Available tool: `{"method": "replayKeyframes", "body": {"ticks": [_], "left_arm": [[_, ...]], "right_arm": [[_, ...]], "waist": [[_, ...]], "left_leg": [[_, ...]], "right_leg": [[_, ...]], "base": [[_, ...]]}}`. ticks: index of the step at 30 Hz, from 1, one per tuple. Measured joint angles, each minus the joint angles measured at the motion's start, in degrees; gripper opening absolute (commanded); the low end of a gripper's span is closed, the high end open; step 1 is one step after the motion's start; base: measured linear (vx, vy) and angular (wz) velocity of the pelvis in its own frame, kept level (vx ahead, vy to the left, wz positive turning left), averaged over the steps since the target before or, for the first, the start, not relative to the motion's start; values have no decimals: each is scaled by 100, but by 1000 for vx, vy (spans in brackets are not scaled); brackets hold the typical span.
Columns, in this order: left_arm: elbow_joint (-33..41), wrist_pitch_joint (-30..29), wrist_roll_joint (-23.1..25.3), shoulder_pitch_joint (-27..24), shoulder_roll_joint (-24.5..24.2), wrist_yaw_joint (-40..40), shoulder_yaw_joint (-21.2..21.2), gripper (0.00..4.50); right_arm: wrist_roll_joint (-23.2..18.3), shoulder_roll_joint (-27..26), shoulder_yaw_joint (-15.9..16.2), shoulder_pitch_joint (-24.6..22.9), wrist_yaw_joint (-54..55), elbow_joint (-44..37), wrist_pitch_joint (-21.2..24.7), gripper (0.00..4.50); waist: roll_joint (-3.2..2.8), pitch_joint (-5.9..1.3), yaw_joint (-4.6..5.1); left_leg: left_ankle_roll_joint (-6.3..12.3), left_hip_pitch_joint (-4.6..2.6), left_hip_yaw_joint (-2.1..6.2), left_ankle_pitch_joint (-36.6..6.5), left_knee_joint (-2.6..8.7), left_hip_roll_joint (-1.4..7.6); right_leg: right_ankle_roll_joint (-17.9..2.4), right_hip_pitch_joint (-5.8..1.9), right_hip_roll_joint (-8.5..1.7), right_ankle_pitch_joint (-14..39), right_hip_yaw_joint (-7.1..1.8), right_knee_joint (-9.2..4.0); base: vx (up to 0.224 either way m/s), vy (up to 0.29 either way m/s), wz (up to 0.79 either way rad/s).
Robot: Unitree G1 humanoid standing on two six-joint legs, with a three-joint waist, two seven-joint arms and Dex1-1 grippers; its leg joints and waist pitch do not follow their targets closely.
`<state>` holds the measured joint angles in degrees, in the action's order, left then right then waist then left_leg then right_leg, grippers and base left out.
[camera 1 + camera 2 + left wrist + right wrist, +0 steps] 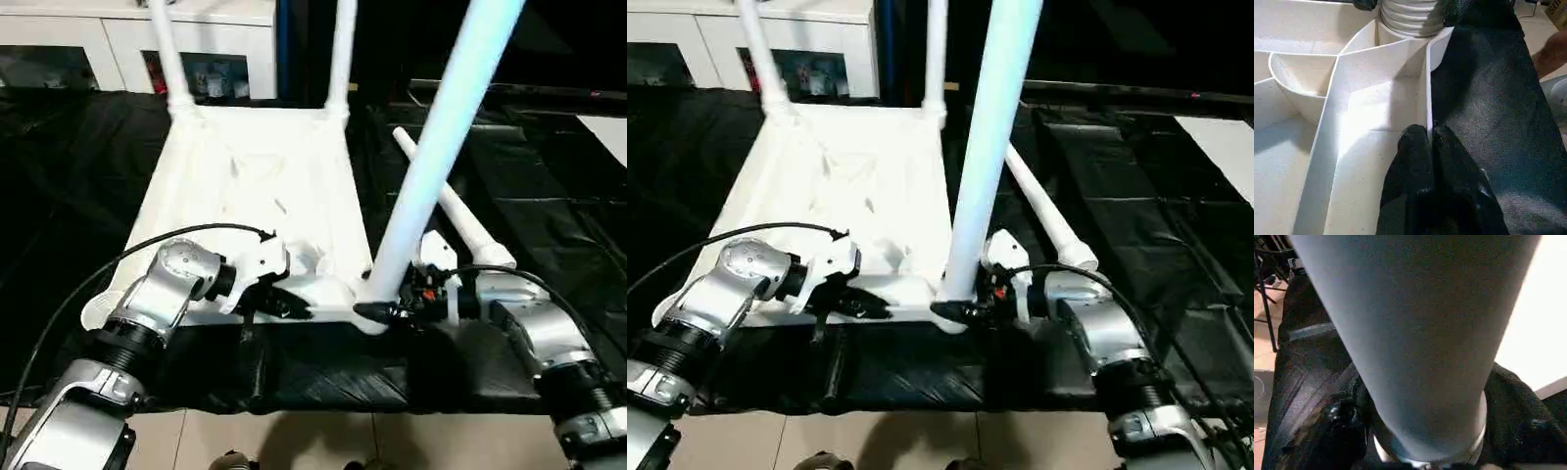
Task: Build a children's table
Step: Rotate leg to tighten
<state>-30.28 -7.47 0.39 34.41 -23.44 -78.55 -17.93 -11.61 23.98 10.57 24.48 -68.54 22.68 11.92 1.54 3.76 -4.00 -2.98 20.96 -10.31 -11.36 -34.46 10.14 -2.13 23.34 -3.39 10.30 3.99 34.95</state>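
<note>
Now, left gripper pinching tabletop rim, right gripper clamped round upright leg base.

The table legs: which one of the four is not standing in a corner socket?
The leg lying loose on the black cover to the right of the upturned table top. The others stand upright in sockets, one held by the right gripper.

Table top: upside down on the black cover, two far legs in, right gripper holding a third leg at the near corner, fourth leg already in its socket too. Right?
Not quite. The fourth leg is not socketed; in the left eye view it lies loose on the black cover beside the table top. The rest stands: two far legs upright, right gripper on the third leg at the near corner.
</note>
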Motion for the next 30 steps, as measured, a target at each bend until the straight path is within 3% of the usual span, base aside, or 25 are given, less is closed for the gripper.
{"method": "replayKeyframes", "body": {"ticks": [5,9,12,15,21,22,30], "left_arm": [[-229,-15,40,97,139,254,25,0],[-430,-244,176,212,383,878,121,0],[-479,-527,333,282,654,1557,222,0],[-479,-821,396,298,939,2083,275,0],[-477,-968,428,298,1177,2541,365,0],[-477,-968,432,298,1192,2557,372,0],[-370,-841,416,230,1079,2285,369,0]], "right_arm": [[-4,-220,-200,-171,408,-100,230,272],[80,-685,-492,-140,1520,184,116,272],[273,-1234,-747,139,2716,758,-169,271],[387,-1643,-927,380,3773,1194,-355,270],[505,-1987,-1090,657,4691,1580,-498,270],[506,-1995,-1103,663,4705,1599,-522,326],[495,-1994,-1181,650,4207,1741,-887,396]], "waist": [[2,-3,-37],[8,-6,79],[21,-14,235],[23,-16,325],[23,-18,379],[23,-18,379],[22,-18,370]], "left_leg": [[-4,-11,0,-1,-3,0],[-11,-65,0,3,-5,-2],[-25,-82,1,11,-4,-2],[-26,-88,8,12,-4,-3],[-26,-90,12,11,2,-4],[-26,-89,12,10,2,-4],[-25,-79,12,7,21,-4]], "right_leg": [[0,-13,0,0,0,1],[29,-57,-1,16,-6,-1],[25,-59,-1,13,-5,-1],[25,-59,-1,13,-2,-4],[24,-54,-1,11,-1,-3],[23,-54,-1,10,-1,-3],[6,-40,0,0,0,-4]], "base": [[0,0,0],[0,0,0],[0,0,0],[0,0,0],[0,0,0],[0,0,0],[0,0,0]]}}
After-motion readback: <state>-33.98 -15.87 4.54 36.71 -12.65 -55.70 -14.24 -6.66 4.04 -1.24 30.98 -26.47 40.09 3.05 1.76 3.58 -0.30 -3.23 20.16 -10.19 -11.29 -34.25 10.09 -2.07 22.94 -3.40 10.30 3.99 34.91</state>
